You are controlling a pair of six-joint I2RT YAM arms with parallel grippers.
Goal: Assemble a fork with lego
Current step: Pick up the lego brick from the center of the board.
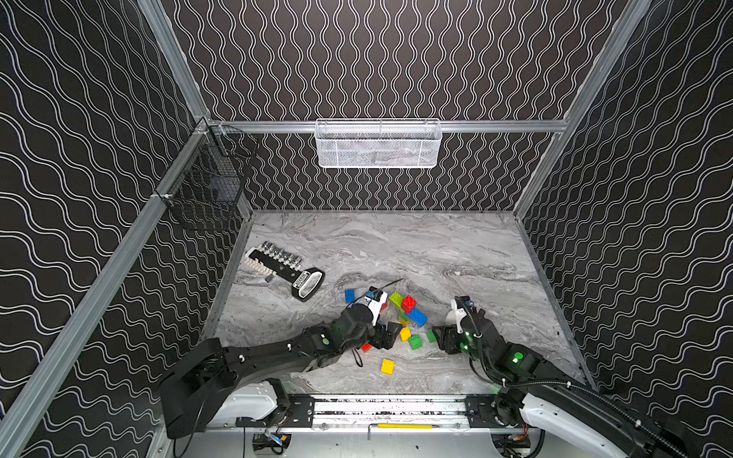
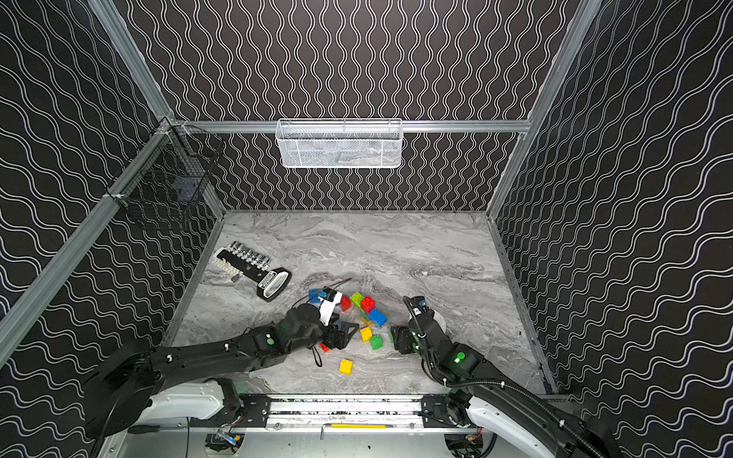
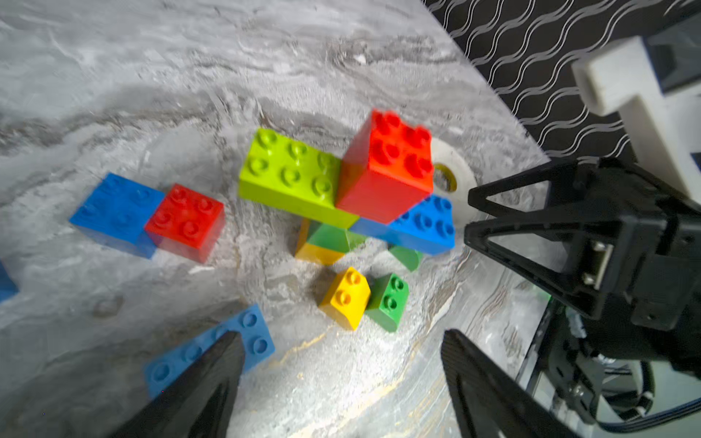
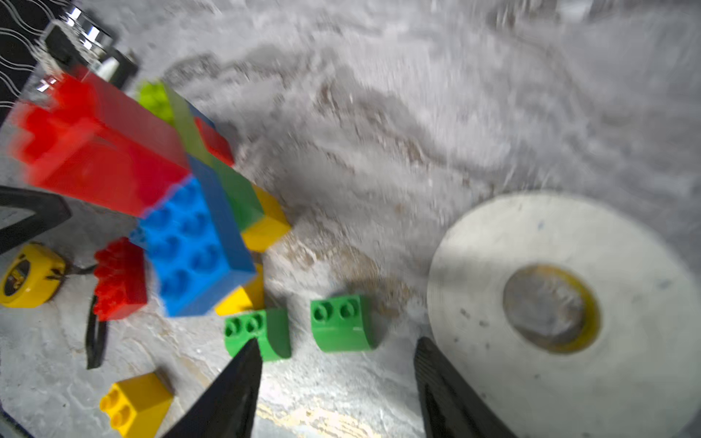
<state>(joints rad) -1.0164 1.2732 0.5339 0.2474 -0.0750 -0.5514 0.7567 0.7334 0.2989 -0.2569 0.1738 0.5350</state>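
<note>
Left tool (image 3: 341, 333) and right tool (image 3: 468, 214) carry black trussed fingers (image 3: 512, 261) on black arms (image 1: 269, 357) with green lights (image 1: 515, 360).

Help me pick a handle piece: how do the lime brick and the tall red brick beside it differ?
The lime brick is oblong, the tall red brick square. Six studs show on the lime one, four on the red. The red rises higher than the lime. Both sit studs up, touching.
</note>
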